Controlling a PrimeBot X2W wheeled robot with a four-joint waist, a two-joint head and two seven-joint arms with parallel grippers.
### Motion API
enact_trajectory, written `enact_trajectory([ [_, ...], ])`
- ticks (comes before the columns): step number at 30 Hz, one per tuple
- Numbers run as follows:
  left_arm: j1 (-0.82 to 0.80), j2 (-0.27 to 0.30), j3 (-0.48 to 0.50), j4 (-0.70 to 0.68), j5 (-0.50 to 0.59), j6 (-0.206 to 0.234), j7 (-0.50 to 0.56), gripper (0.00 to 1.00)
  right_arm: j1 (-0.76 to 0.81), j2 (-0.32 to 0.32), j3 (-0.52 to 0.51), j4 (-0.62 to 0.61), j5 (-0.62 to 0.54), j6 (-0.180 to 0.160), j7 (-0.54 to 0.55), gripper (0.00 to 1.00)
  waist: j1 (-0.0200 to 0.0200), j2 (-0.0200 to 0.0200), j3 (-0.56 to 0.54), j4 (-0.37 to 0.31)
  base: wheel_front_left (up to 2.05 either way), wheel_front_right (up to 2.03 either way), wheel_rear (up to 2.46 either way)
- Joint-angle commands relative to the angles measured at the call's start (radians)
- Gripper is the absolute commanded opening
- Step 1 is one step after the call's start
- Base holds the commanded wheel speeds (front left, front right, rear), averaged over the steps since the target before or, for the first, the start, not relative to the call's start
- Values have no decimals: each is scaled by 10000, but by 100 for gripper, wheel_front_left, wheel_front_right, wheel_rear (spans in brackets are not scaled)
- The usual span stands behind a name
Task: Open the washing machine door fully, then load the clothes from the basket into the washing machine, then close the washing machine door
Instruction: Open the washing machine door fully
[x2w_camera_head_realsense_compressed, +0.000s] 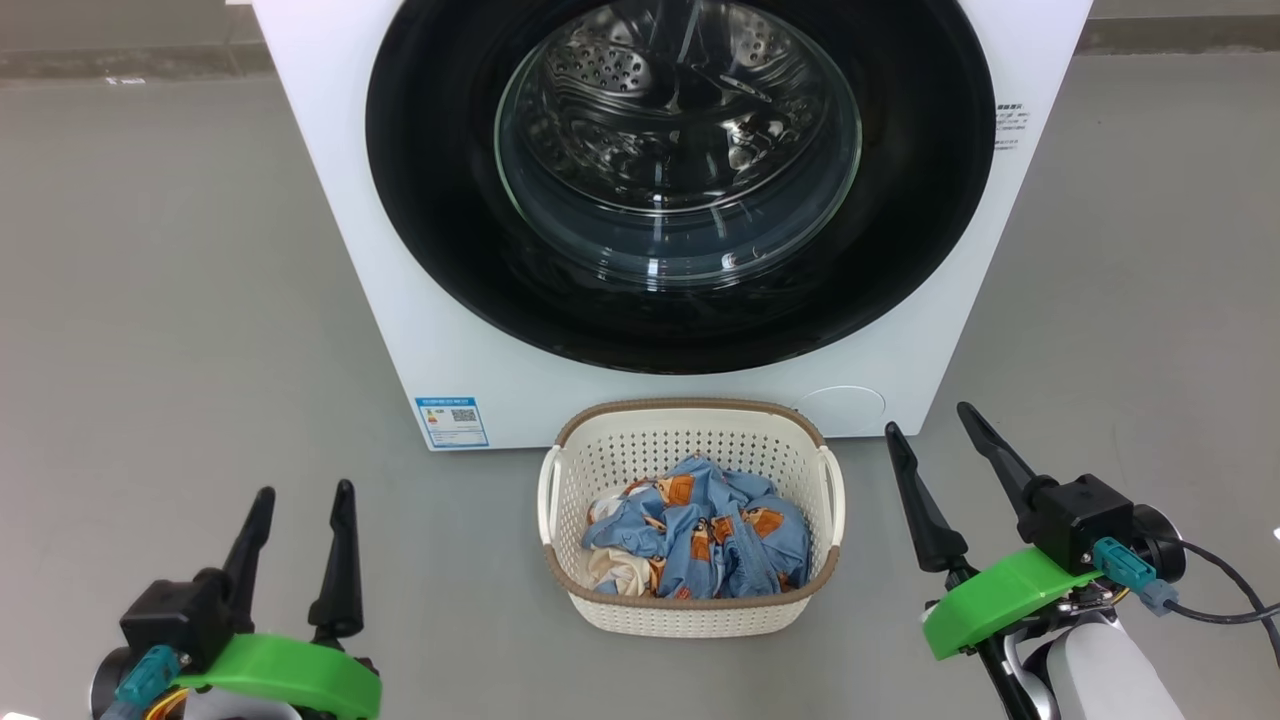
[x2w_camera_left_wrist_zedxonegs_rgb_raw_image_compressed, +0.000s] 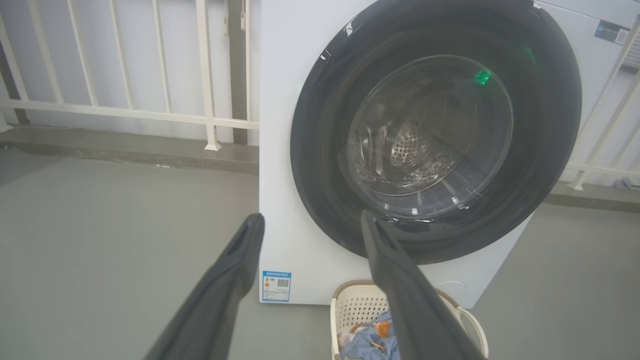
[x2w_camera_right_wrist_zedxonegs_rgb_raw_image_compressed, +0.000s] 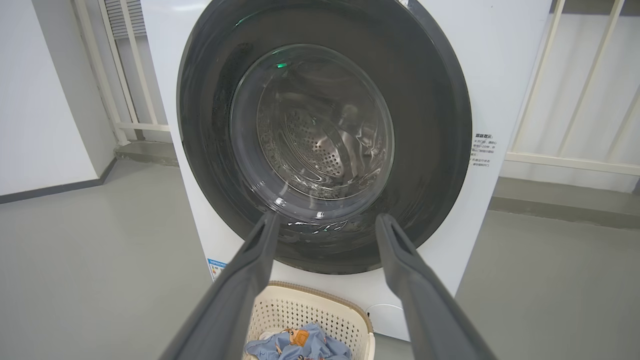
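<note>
Between my two grippers stands the basket, cream-white and perforated with a brown rim, on the grey floor. My left gripper is to its left and my right gripper to its right, each apart from the basket walls and touching nothing. Both have their two dark fingers spread wide with floor showing in the gap; neither holds anything. The clothes lie bunched inside the basket: light blue fabric with orange-brown patches, and a cream-white cloth piece at the corner nearest my left gripper.

Beyond the fingertips of both grippers, directly behind the basket, stands the washing machine, its white front just beside the basket's far rim. The washing machine door is shut flat against that front. Its glossy black ring surrounds a clear glass window, through which the perforated steel drum is visible. A blue label sticker sits low on the front, ahead of my left gripper and left of the basket.

Seen from the left wrist, the door lies ahead and to the right of my left gripper. Seen from the right wrist, it lies straight ahead, its lower rim between the fingers and the basket below them. White railing runs behind the machine.
</note>
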Motion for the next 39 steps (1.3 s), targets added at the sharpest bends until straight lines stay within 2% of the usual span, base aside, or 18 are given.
enact_trajectory([
  [1,-419,216,326,-219,0,-13,-136,100,-344,52,220,-267,-7,16,-120,100,0,0,4,1,0,0,0],
  [14,-446,337,318,-182,66,56,-136,100,-350,66,190,-285,-12,16,-120,100,0,0,16,-7,27,27,-54],
  [30,-478,383,290,-171,-108,52,-136,100,-373,78,123,-316,-1,16,-120,100,0,0,38,-40,112,112,-224],
  [39,-452,437,263,-159,-183,44,-136,100,-366,87,90,-320,8,16,-120,100,0,0,28,-83,73,73,-146],
])
